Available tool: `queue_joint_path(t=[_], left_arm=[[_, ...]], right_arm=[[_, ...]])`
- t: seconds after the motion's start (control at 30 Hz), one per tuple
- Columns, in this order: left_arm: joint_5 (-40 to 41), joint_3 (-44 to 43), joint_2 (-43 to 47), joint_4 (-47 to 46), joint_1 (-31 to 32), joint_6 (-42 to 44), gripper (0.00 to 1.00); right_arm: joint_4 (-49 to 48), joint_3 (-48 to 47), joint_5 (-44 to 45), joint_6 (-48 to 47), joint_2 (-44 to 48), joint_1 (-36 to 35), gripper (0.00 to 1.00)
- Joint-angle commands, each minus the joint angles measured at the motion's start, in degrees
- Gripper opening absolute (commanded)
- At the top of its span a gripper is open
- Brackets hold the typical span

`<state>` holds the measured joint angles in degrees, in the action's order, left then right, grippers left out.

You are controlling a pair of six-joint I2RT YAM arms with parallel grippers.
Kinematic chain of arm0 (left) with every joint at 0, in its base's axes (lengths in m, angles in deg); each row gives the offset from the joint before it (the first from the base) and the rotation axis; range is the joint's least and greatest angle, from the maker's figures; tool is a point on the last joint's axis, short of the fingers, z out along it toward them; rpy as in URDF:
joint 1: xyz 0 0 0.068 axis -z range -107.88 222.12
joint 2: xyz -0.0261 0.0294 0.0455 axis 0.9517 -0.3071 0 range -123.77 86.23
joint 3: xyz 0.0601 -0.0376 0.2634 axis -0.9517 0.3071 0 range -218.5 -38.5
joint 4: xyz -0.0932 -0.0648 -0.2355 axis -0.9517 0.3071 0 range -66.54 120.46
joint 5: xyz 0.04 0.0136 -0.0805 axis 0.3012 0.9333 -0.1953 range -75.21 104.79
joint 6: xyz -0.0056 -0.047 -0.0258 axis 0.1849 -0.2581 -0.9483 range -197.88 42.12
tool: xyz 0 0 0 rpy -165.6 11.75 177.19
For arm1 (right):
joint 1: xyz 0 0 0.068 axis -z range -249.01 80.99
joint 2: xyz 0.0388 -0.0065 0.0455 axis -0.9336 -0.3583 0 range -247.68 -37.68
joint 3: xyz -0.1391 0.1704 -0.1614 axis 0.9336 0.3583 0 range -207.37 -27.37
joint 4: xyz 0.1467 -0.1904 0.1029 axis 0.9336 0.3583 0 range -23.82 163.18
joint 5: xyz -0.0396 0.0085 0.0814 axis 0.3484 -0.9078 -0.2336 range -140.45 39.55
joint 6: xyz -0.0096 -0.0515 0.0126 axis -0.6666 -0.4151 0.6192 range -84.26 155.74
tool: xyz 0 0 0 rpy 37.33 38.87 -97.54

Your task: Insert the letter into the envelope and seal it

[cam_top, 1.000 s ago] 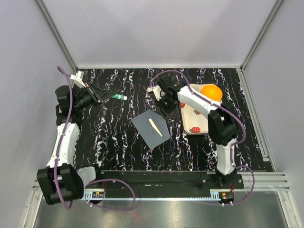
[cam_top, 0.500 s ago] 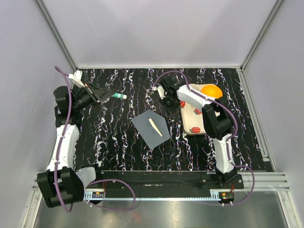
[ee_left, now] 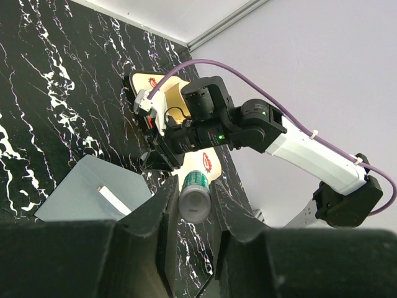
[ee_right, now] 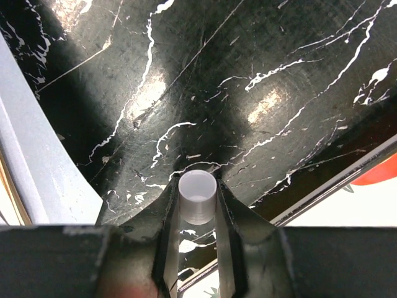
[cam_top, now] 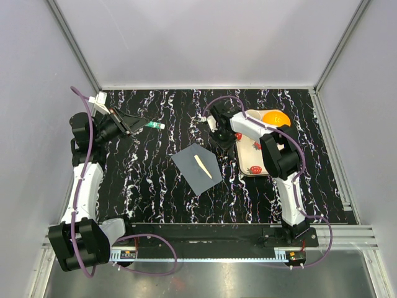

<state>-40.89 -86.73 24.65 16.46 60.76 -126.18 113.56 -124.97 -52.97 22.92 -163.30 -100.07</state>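
Clamping a green-banded tube (ee_left: 195, 197) in the left end effector (ee_left: 193, 186); pinching a translucent cap (ee_right: 198, 197) in the right end effector (ee_right: 197, 189); leaving the envelope (cam_top: 191, 171) flat mid-worktop (cam_top: 161, 180), well apart from the left end effector but right beside the right one, a tan sliver of the letter (cam_top: 203, 166) on it.

Black marbled table (cam_top: 155, 186) — grey envelope (cam_top: 191, 172), strawberry tray (cam_top: 248, 158) on it.

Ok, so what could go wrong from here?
The slate-grey paper envelope lies loose on the black marbled table with neither arm pinning it, so it may slide when the green-labelled white tube in the left fingers presses on it. The translucent cap sits at the tips of the right fingers and could slip.
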Motion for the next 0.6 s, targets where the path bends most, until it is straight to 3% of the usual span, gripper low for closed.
queue_joint_path(t=[0.0, 0.1, 0.4, 0.57], left_arm=[[-0.30, -1.87, 0.41, -2.49, -0.51, -0.22, 0.00], [-0.22, -1.70, 0.41, -2.49, -0.42, -0.22, 0.00], [-0.22, -1.87, 0.06, -2.84, -0.51, -0.31, 0.00], [-0.30, -1.69, 0.23, -2.75, -0.51, -0.22, 0.00]], right_arm=[[-1.23, -0.13, -0.55, -0.72, -1.47, 0.13, 0.31], [-0.71, -0.39, -0.99, -0.72, -2.17, 0.13, 0.36], [0.35, -0.57, -1.34, -1.07, -2.61, 0.13, 0.39], [0.70, -0.83, -1.87, -0.89, -2.08, 0.22, 0.51]])
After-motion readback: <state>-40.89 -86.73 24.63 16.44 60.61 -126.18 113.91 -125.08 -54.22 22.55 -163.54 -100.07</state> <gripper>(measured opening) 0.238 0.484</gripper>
